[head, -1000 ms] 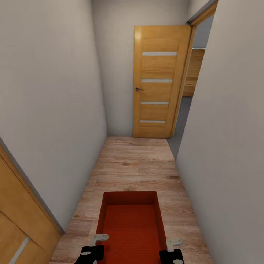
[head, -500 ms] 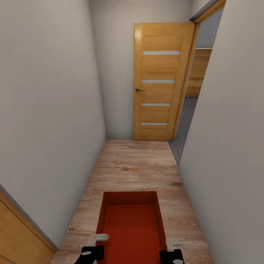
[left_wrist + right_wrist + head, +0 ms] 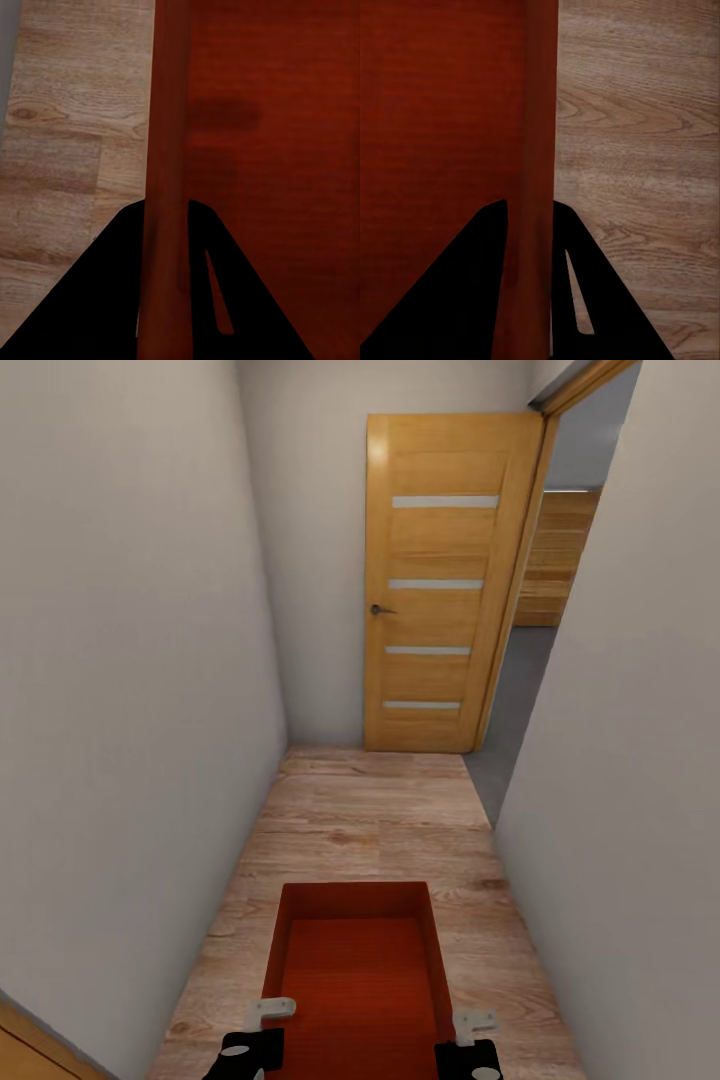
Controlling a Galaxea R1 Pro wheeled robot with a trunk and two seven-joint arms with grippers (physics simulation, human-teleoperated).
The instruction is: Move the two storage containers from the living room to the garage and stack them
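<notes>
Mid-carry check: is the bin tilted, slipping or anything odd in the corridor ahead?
Nothing stands out. The storage container sits level and empty, the left gripper and right gripper each pinching a side wall. The wood-plank floor ahead is bare; the door stands open.

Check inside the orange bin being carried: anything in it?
The storage container looks empty: bare ribbed floor and inner walls in the head view. The end nearest the robot is cut off below the left gripper and right gripper.

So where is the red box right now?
The orange-red container is low in the middle of the head view, carried over the wood-plank hallway floor, with the left gripper and right gripper each clamped on a side wall.
</notes>
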